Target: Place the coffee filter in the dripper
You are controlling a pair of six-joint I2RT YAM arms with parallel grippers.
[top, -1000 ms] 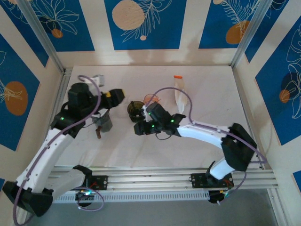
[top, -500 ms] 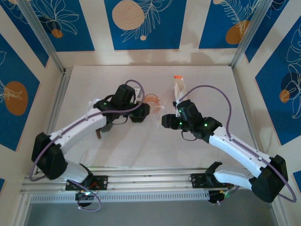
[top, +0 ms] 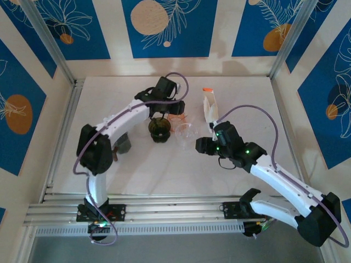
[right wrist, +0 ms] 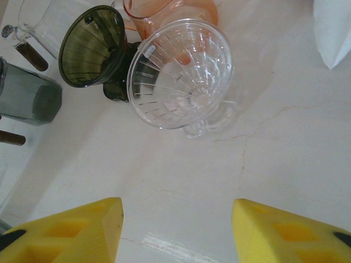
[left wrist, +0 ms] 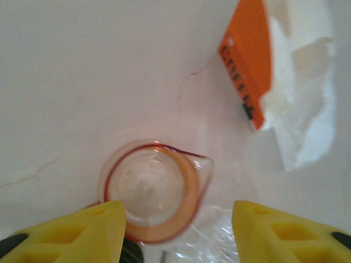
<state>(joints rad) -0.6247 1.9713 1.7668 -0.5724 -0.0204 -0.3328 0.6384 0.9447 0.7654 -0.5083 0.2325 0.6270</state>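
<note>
Filter pack point(top: 211, 112) — right of, behind the dripper point(top: 186, 131).

Right gripper point(right wrist: 175, 222): yellow fingers point(right wrist: 71, 230) apart at the bottom edge, bare table point(right wrist: 274, 159) between them. Beyond the gap, a clear ribbed dripper point(right wrist: 184, 76) tilted, its mouth toward the camera. Touching its left rim, a dark green dripper point(right wrist: 93, 46). Behind both, an orange translucent cup point(right wrist: 164, 11). Far left, a grey jar point(right wrist: 27, 96). Top right corner, white paper point(right wrist: 334, 27).

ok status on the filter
Both open, empty: left gripper above orange glass pitcher, right gripper facing clear dripper. Filter pack on table, not picked. Nothing in the way.
</note>
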